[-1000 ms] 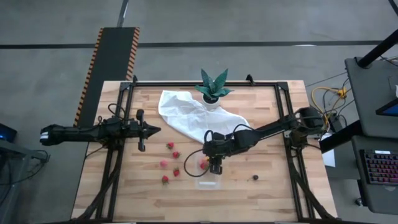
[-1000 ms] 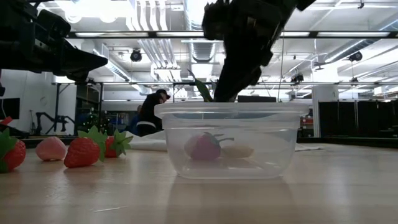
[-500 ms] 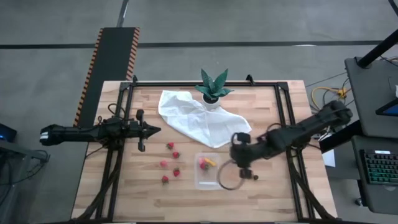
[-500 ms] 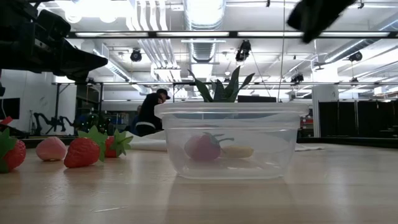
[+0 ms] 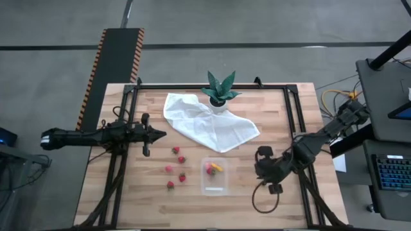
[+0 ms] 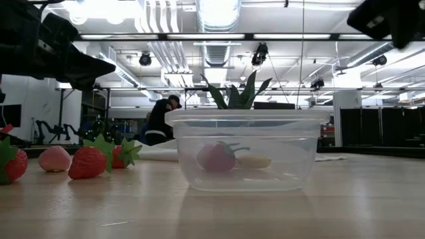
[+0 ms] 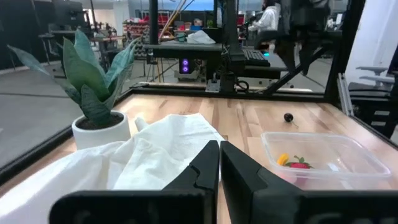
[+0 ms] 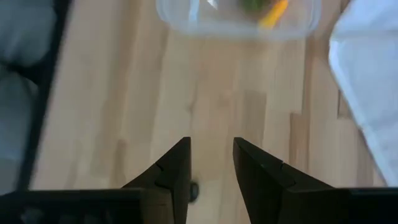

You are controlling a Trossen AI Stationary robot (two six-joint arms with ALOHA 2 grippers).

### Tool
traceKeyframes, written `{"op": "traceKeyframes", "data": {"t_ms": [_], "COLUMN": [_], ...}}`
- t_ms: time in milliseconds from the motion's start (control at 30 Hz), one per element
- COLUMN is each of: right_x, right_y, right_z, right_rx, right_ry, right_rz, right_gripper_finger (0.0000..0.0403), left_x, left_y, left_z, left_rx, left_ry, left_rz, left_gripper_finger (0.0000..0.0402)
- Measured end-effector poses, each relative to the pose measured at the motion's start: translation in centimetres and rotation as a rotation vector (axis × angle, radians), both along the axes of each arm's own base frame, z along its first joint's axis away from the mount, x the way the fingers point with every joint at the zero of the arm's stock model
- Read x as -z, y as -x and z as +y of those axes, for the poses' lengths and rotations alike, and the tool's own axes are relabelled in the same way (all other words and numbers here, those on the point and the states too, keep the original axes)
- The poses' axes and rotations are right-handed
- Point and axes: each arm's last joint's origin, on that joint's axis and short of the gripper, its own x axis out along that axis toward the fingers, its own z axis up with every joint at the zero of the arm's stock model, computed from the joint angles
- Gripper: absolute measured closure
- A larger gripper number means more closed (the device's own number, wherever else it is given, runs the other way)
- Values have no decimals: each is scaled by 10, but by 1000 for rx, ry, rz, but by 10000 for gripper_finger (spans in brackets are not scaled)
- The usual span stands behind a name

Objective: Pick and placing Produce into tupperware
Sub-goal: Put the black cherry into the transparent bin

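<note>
The clear tupperware [image 5: 215, 177] stands near the table's middle; a red piece and an orange-yellow sliver [image 5: 212, 169] lie in it, also seen through its wall [image 6: 247, 149]. Several red strawberry pieces [image 5: 177, 154] and a pink one [image 6: 54, 158] lie on the wood to its left. My right gripper [image 5: 263, 174] hangs right of the tupperware, open, slanting down. In the right wrist view a dark round piece [image 8: 194, 190] lies on the wood between my right gripper's [image 8: 211, 143] fingers, close to one finger; touching or not, I cannot tell. My left gripper [image 5: 159, 134] waits shut at the left.
A large white cloth [image 5: 212, 125] and a green potted plant [image 5: 220, 93] lie on the far half of the table. Black frame rails [image 5: 293, 122] run along both sides. A cable loop [image 5: 262, 200] hangs below the right arm. A person [image 6: 159, 119] stands in the room behind.
My right gripper has swung from above the tupperware toward the table's right edge and now hangs over the spot where the dark round piece lay. The tupperware and its contents have stayed put.
</note>
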Motion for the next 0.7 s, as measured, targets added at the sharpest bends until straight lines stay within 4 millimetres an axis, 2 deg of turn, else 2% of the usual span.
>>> {"op": "traceKeyframes", "data": {"t_ms": [233,467,700], "right_x": [29,51,63], "right_y": [0,-9,-17], "right_z": [7,18,25], "right_rx": [-18,-40,-6], "right_ry": [108,99,90], "right_rz": [165,280,291], "right_gripper_finger": [291,291,291], "left_x": [2,-1,-4], "left_y": [-1,-1,-2], "left_z": [0,1,1], "left_rx": [-5,-26,-29], "left_ry": [51,48,47], "left_rz": [12,-21,-43], "left_gripper_finger": [402,402,402]}}
